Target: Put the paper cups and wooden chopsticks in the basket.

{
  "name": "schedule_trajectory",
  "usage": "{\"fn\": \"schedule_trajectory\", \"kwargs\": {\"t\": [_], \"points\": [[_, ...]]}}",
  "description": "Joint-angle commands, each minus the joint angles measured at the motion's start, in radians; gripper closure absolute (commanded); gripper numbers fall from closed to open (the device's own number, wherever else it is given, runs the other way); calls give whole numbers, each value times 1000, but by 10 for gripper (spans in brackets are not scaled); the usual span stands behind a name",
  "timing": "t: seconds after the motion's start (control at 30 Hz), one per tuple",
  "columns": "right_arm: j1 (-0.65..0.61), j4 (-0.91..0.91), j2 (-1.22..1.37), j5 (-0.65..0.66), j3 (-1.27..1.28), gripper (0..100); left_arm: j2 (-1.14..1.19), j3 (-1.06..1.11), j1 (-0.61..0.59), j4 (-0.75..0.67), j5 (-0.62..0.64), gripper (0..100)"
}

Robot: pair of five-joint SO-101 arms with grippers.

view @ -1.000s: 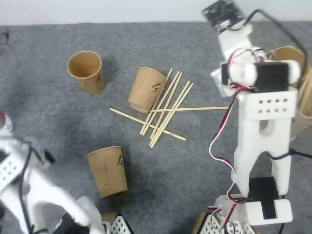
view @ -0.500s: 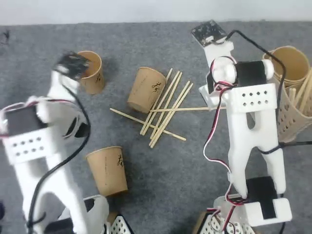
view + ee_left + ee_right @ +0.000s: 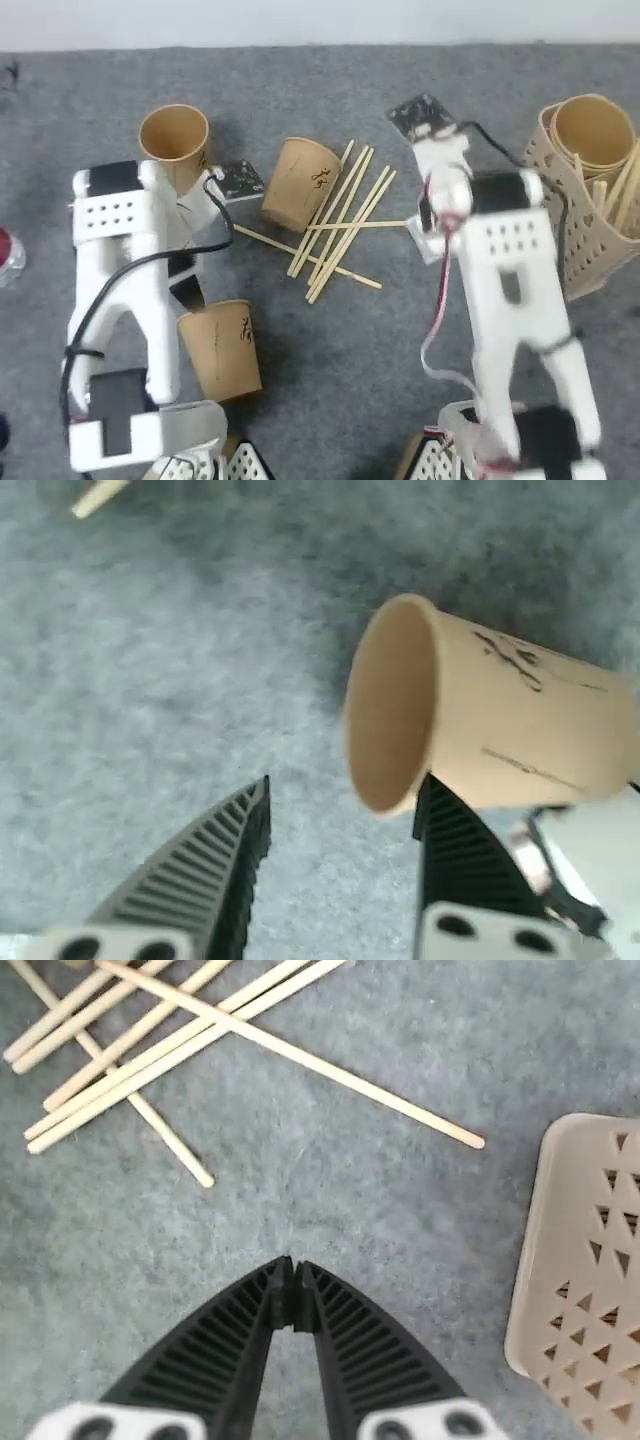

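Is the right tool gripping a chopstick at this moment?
No, the right tool is shut with nothing between its fingers, and the wooden chopsticks lie loose on the surface ahead of it.

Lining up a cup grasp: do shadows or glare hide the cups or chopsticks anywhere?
High view: even light, soft shadow beside the upright cup, no glare. Left wrist view: carpet darkens around the lying cup, rim plainly visible. Right wrist view: chopsticks evenly lit, thin shadows only.
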Motion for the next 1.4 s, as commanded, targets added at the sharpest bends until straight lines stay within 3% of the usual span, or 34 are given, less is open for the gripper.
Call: {"fn": "schedule_trajectory", "kwargs": {"t": [0.0,0.27,0.4,0.5,0.63,0.7,0.87,1.07,1.23,1.37], "points": [[-36,-163,-228,-48,233,991,12,-5,8,-115,-15,771],[-239,-302,-429,-61,502,991,18,142,41,-249,-15,771],[-246,-357,-429,-61,546,991,9,237,87,-256,-20,771],[-216,-401,-429,-61,571,991,8,237,115,-169,-52,771],[-160,-461,-427,-60,600,991,6,171,126,69,-175,772],[-139,-483,-427,-60,611,991,-11,185,117,61,-173,772],[-136,-489,-427,-60,612,991,-160,337,172,61,-207,770],[-136,-489,-427,-57,614,991,-476,622,382,63,-206,769],[-136,-496,-427,-54,614,991,-707,622,422,61,-186,769],[-134,-507,-427,-54,618,991,-750,585,414,60,-198,769]]}}
